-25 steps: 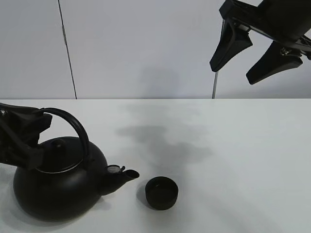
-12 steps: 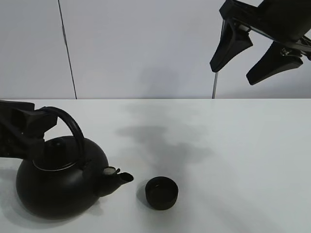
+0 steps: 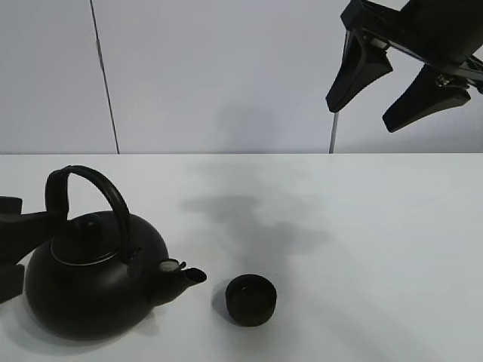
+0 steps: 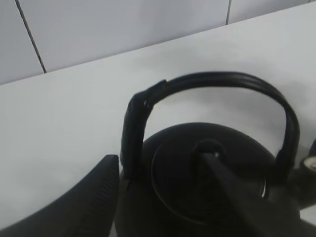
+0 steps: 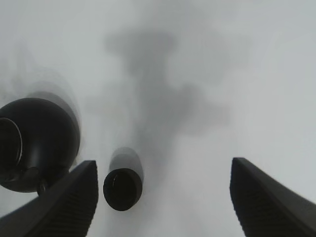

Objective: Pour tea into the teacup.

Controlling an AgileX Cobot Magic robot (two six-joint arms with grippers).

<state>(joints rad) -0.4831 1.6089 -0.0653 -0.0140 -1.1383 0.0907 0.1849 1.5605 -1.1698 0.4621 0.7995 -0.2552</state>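
The big black kettle (image 3: 94,283) stands upright on the white table at the left, its spout toward the small matte-black teacup (image 3: 251,299) just to its right. My left gripper (image 3: 13,253) is open at the left edge, behind the kettle's arched handle (image 3: 94,179) and not touching it. In the left wrist view the kettle (image 4: 207,168) sits beyond the gripper (image 4: 158,160), between its two open fingers. My right gripper (image 3: 361,115) is open and empty, high above the table at the top right. The right wrist view looks down on the kettle (image 5: 42,140) and the teacup (image 5: 122,188).
The white table (image 3: 362,241) stretches to the right of the teacup. A white panelled wall (image 3: 226,75) stands behind it.
My left gripper has let go of the kettle's handle and drawn back to the left. The kettle has settled upright on the table, its spout a little farther from the teacup. The right arm has not moved.
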